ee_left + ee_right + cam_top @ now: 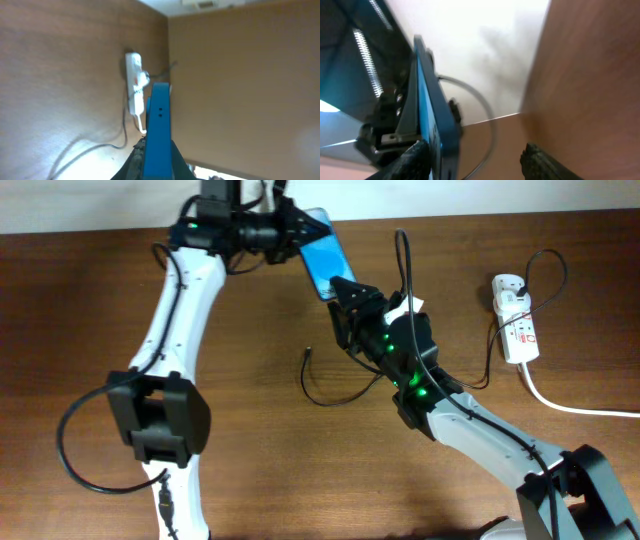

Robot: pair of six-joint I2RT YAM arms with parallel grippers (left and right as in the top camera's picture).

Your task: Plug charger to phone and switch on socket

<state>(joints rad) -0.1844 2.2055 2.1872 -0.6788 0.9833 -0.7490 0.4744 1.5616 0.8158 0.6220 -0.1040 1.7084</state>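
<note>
The left gripper (296, 232) is at the far side of the table (260, 450). Its fingers are closed tight on the phone (322, 255) and hold it up off the table. The phone's blue screen faces up, and its near end points to the right arm.

The right gripper (480, 162) is just near the phone's near end. Its two fingers (415, 160) are wide apart and hold nothing. In the right wrist view, the phone's blue edge sits beside one finger.

The charger (325, 402) lies on the table, near the middle. Its thin black cable makes a loop there. Its small tip (307, 352) rests on the wood, apart from the phone and from both grippers.

The socket (515, 320) lies far off to the right. Its thick white cord (570, 405) runs off the right edge.
</note>
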